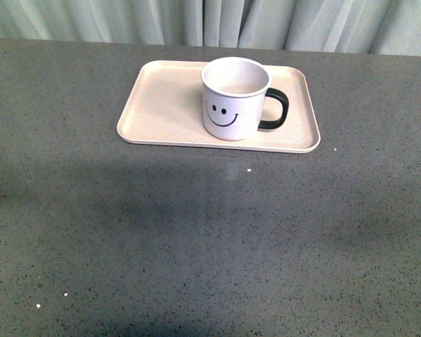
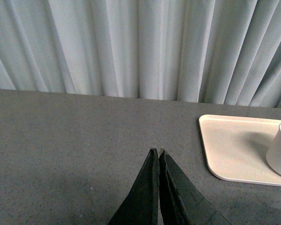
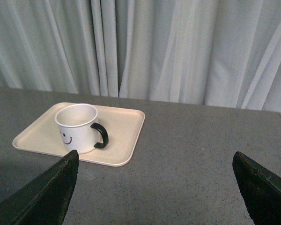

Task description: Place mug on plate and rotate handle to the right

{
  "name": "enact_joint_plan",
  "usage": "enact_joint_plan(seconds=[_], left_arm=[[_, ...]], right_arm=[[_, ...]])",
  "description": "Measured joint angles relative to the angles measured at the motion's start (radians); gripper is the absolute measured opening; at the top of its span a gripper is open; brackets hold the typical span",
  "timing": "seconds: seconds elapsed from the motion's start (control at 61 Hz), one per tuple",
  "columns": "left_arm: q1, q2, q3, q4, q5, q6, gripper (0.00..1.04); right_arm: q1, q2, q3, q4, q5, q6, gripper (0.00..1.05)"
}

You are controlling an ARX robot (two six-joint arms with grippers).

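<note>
Tabletop point(image 1: 210, 267), grey speckled, fills the near part of the front view w/ nothing on it but a few pale specks; no arm shows there.

Mug point(image 1: 233, 105) stands upright on the plate point(image 1: 161, 105), base fully inside the rim, right of the plate's middle and toward its near edge. Looks empty. Smiley face point(image 1: 222, 116) faces the robot. Handle point(image 1: 279, 109) sticks out to the robot's right, roughly parallel w/ the plate's long side, and hangs over the plate surface w/o reaching the right rim. Right wrist view agrees: mug on plate, handle out on the side toward that arm.

Plate lies flat at the far part of the table, long side across, just in front of the pale curtain point(image 1: 210, 21).

Left gripper point(image 2: 158, 152): fingers pressed together, nothing between them, low over bare table, well apart from the plate, which shows off to one side. Right gripper point(image 3: 155, 153): fingers spread wide, empty, also well back from mug and plate.

Judgement: both parts look done, placing and handle turn. Nothing obvious left except maybe parking the arms; neither gripper touches anything.
</note>
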Motion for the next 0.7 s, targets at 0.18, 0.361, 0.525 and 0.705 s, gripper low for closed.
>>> enact_joint_plan(seconds=[0.18,0.361,0.525,0.705], left_arm=[[0.0,-0.119,0.0,-0.109,0.0,0.0,0.01],[0.0,-0.202,0.0,-0.188,0.0,0.0,0.01],[0.0,-0.272,0.0,-0.257,0.0,0.0,0.01],[0.0,-0.331,0.0,-0.316,0.0,0.0,0.01]], right_arm=[[0.0,0.0,0.0,0.0,0.0,0.0,0.96],[0.0,0.0,0.0,0.0,0.0,0.0,0.96],[0.0,0.0,0.0,0.0,0.0,0.0,0.96],[0.0,0.0,0.0,0.0,0.0,0.0,0.96]])
